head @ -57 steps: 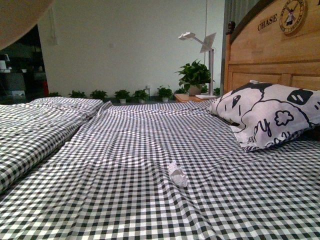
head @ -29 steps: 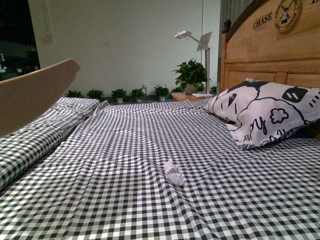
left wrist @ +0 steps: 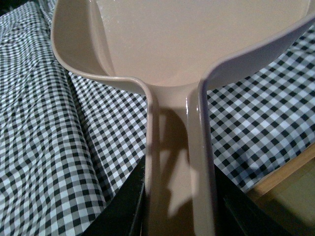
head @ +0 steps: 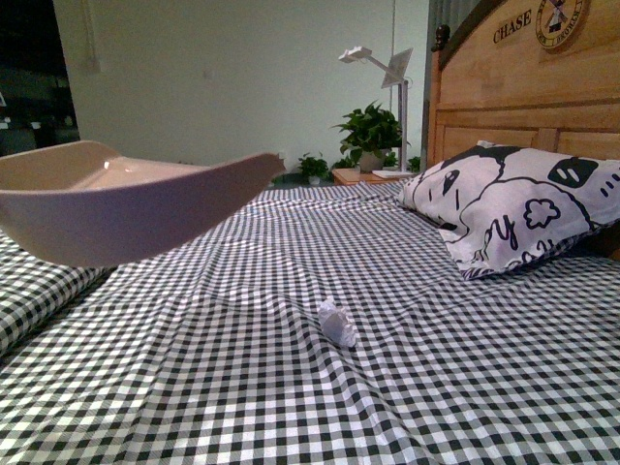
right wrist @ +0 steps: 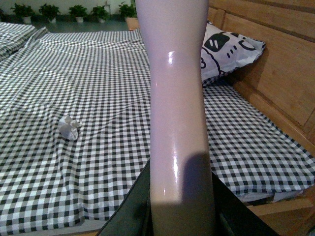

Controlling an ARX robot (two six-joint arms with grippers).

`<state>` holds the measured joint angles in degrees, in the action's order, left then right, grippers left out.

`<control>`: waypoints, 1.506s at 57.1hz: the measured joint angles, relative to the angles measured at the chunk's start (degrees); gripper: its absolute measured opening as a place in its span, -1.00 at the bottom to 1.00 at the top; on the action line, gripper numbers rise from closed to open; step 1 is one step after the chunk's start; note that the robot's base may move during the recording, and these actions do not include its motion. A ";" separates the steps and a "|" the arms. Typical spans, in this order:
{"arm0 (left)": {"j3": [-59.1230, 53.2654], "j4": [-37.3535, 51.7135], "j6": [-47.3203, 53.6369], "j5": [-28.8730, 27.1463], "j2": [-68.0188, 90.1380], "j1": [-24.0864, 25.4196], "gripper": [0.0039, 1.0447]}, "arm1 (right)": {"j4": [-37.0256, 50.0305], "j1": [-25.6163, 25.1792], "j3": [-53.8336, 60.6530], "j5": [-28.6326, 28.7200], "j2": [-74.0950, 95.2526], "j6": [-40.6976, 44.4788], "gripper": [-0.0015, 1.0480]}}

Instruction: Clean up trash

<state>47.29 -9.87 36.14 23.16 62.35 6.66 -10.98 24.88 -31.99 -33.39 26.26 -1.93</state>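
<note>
The trash, a small crumpled white paper wad [head: 337, 322], lies on the black-and-white checked bedsheet [head: 291, 387] near the middle; it also shows in the right wrist view [right wrist: 69, 127]. My left gripper [left wrist: 179, 216] is shut on the handle of the pink dustpan [left wrist: 197, 44], which hangs in the air at the left of the front view [head: 126, 199], above the sheet and left of the wad. My right gripper [right wrist: 179, 216] is shut on the pink brush handle [right wrist: 177, 98]; the brush head is out of view. Neither arm shows in the front view.
A black-and-white patterned pillow [head: 513, 208] leans on the wooden headboard [head: 513, 97] at the right. A bedside table with a potted plant [head: 368, 131] and a white lamp [head: 383, 63] stands behind. The bed's wooden side rail [right wrist: 280, 206] shows in the right wrist view.
The pink dustpan has swung down and rightward into the front view, from the top left corner to level over the sheet. The view has shifted slightly. The wad has not moved on the sheet.
</note>
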 joint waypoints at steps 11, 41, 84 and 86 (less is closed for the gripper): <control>3.10 -2.54 10.34 3.93 7.32 0.79 -0.47 | 0.00 0.02 0.00 0.07 0.00 0.00 -0.62; 6.97 3.69 27.96 5.27 25.77 1.86 -0.47 | 0.00 0.02 0.00 0.09 0.00 0.00 -0.62; 15.43 10.82 18.84 6.03 38.36 -0.79 -0.47 | 0.00 0.02 0.00 0.09 0.00 0.00 -0.62; 15.43 11.34 17.11 6.03 38.36 -1.53 -0.47 | 0.00 0.02 0.00 0.09 0.00 0.00 -0.62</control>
<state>62.72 1.48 53.25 29.19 100.71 5.13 -10.98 24.91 -31.99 -33.30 26.26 -1.93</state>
